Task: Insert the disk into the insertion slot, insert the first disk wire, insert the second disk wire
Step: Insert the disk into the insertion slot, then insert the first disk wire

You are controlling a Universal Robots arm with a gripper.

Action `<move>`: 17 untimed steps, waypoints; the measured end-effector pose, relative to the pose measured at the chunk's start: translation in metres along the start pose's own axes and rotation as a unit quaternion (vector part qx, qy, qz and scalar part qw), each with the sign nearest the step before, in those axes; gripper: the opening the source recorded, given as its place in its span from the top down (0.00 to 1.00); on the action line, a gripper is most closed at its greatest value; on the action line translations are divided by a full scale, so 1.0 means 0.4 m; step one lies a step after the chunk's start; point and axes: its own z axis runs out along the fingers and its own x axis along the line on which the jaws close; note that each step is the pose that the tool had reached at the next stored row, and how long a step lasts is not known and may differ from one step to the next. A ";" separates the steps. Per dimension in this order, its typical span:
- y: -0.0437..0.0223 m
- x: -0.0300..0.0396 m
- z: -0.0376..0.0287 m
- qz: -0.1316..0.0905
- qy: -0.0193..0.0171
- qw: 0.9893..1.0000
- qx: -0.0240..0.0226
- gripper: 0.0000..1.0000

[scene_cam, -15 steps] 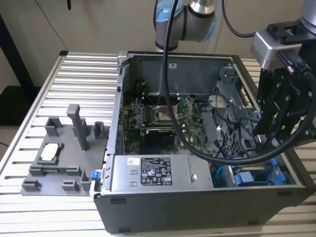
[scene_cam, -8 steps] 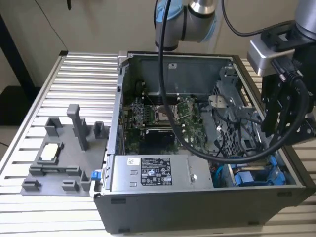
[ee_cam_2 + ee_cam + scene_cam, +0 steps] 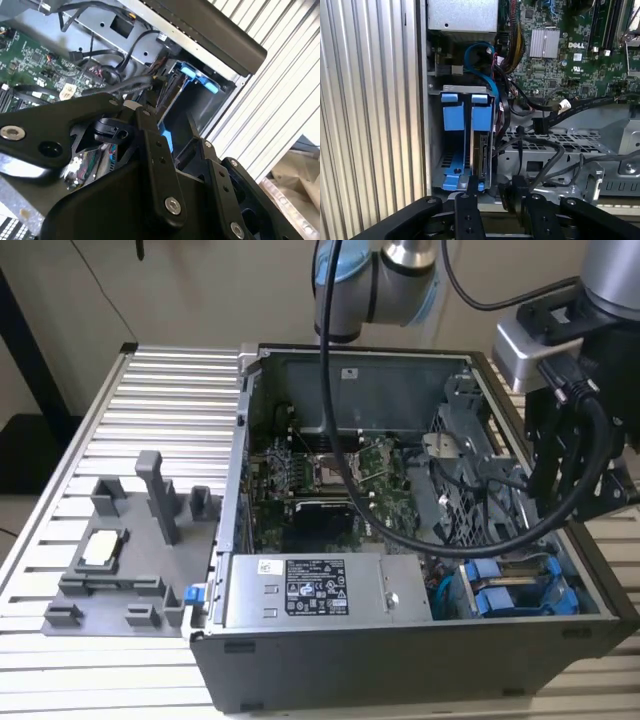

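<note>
The disk (image 3: 481,150) stands edge-on in its blue carrier inside the insertion slot (image 3: 433,145), a grey metal bay at the case's front corner. A second blue carrier (image 3: 453,112) sits beside it in the same bay. My gripper (image 3: 492,194) hovers just outside the bay's mouth, open, with one finger (image 3: 470,192) in line with the disk's end and grey case metal showing between the fingers. In the second wrist view the gripper (image 3: 175,142) straddles a blue carrier edge (image 3: 166,140). In the exterior view the gripper (image 3: 560,495) hangs over the case's right edge.
Loose black wires (image 3: 530,145) and a blue cable (image 3: 482,55) lie beside the bay, over a perforated cage (image 3: 555,140). The grey power-supply box (image 3: 310,585) and motherboard (image 3: 330,475) lie further in. A grey fixture (image 3: 130,560) rests on the ribbed table at the exterior view's left.
</note>
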 end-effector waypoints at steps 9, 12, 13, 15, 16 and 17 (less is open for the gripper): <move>0.002 -0.018 0.011 -0.033 -0.002 0.999 0.027 0.60; 0.002 -0.019 0.013 -0.037 0.013 0.999 0.027 0.60; 0.003 -0.019 0.013 -0.038 0.015 0.999 0.026 0.60; 0.003 -0.019 0.013 -0.038 0.015 0.999 0.026 0.60; 0.003 -0.019 0.013 -0.038 0.015 0.999 0.026 0.60; 0.003 -0.019 0.013 -0.038 0.015 0.999 0.026 0.60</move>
